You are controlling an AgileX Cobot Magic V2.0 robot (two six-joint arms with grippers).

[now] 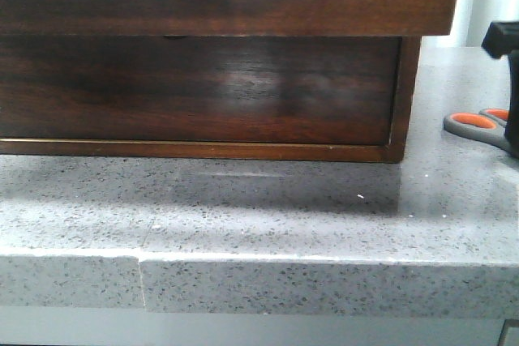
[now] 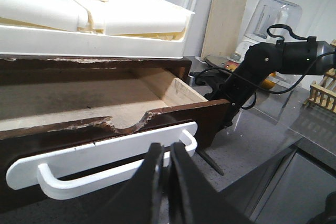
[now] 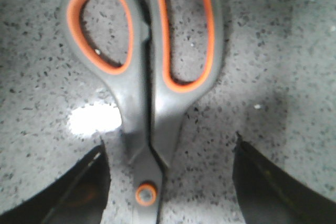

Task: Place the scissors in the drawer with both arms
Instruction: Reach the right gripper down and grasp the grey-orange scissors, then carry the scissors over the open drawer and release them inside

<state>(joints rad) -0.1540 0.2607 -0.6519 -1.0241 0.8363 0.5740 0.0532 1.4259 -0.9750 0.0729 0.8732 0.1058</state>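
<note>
Right gripper (image 3: 168, 182) stood wide open over the scissors (image 3: 149, 93), one dark finger (image 3: 79, 187) on each side of the shank, neither touching; it held nothing. Straddling the narrow part near the pivot screw looked chosen so a closing pinch would catch both halves at once. Scissors lay flat on the speckled grey counter (image 3: 283, 51), closed. Long axis ran straight between the fingers: pivot and blades toward the wrist, orange-lined loops pointing away from it.

Left gripper (image 2: 165, 182) had its two fingers pressed nearly together, with only a thin slit between them, gripping nothing visible. It sat just short of the white handle (image 2: 105, 166), likely parked there after or for pulling. Beyond the handle, the drawer (image 2: 79, 98) was pulled open, interior bare, ready to receive.

Front view: scissors (image 1: 478, 126) lay beside the cabinet's right end, near but apart from the wood, under the black right gripper (image 1: 507, 70). Judgement: grasp pending.
</note>
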